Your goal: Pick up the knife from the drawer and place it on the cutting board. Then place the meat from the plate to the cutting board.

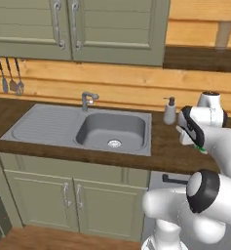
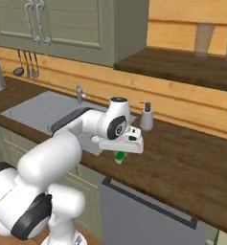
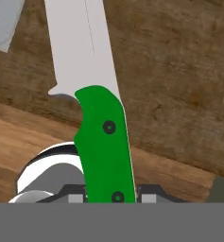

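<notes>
Hand view: jaws clamped the knife (image 3: pixel 104 142) by its green handle, blade out over the bench (image 3: pixel 179 71), probably for carrying.

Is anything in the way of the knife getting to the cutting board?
Hard to say. The gripper is shut on the knife by its green handle, held above the dark wooden counter. The soap bottle stands near the wall, and the sink is off to one side. I can't see the board, so I can't judge the path.

A grey sink (image 1: pixel 48 124) with faucet (image 1: pixel 87 100), and a soap dispenser (image 1: pixel 170 111) nearby.
</notes>
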Available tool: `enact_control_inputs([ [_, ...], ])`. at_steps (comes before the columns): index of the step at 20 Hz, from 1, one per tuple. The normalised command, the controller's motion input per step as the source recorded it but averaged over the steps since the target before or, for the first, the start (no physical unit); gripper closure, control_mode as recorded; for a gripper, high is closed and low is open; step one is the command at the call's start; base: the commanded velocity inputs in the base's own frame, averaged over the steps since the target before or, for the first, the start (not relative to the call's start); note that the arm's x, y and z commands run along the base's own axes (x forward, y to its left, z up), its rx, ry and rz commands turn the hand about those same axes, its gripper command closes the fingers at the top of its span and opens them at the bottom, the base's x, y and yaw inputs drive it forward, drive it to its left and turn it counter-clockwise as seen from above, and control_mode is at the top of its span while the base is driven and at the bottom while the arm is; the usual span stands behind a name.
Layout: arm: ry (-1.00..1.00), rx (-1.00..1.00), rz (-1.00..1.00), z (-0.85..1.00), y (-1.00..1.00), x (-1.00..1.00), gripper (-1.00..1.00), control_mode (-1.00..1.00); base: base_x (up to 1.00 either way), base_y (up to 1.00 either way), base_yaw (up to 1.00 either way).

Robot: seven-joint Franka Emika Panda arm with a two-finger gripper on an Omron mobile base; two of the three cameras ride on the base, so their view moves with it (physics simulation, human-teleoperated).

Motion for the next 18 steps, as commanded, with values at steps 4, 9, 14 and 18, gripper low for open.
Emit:
enact_control_inputs([
  [4,0.00,0.00,0.00,0.00,0.00,0.00,1.00,1.00,-0.03,0.44,0.55],
  [9,0.00,0.00,0.00,0.00,0.00,0.00,1.00,1.00,0.00,0.31,0.62],
  [14,0.00,0.00,0.00,0.00,0.00,0.00,1.00,1.00,0.01,0.30,0.68],
  [18,0.00,0.00,0.00,0.00,0.00,0.00,1.00,1.00,0.22,0.31,0.80],
])
